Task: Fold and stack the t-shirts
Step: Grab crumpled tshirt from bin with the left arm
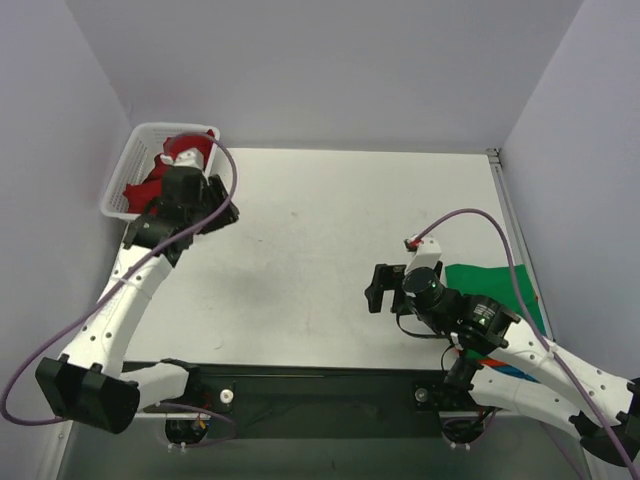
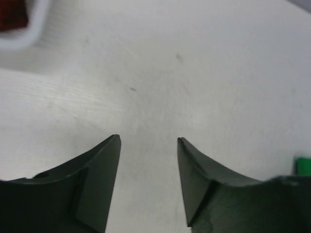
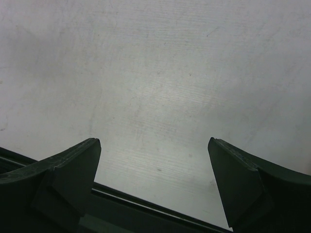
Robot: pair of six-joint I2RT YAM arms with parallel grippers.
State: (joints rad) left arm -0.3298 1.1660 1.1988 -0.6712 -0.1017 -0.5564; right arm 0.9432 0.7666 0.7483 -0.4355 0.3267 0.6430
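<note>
Deep red t-shirts (image 1: 188, 150) lie crumpled in a white lattice basket (image 1: 150, 135) at the table's far left corner. A green t-shirt (image 1: 492, 287) lies flat at the right edge, partly under the right arm. My left gripper (image 1: 226, 213) hovers just right of the basket, open, with only bare table between its fingers (image 2: 148, 138). In the left wrist view a blurred basket rim (image 2: 30, 30) with red cloth (image 2: 10, 13) shows at top left, and a green scrap (image 2: 304, 166) at the right edge. My right gripper (image 1: 377, 286) stands open and empty (image 3: 154, 141) left of the green t-shirt.
The white table (image 1: 320, 210) spreads between the two arms. Grey walls close it in at the back and on both sides. A dark rail (image 3: 146, 206) runs along the near edge under the right gripper. Purple cables loop over both arms.
</note>
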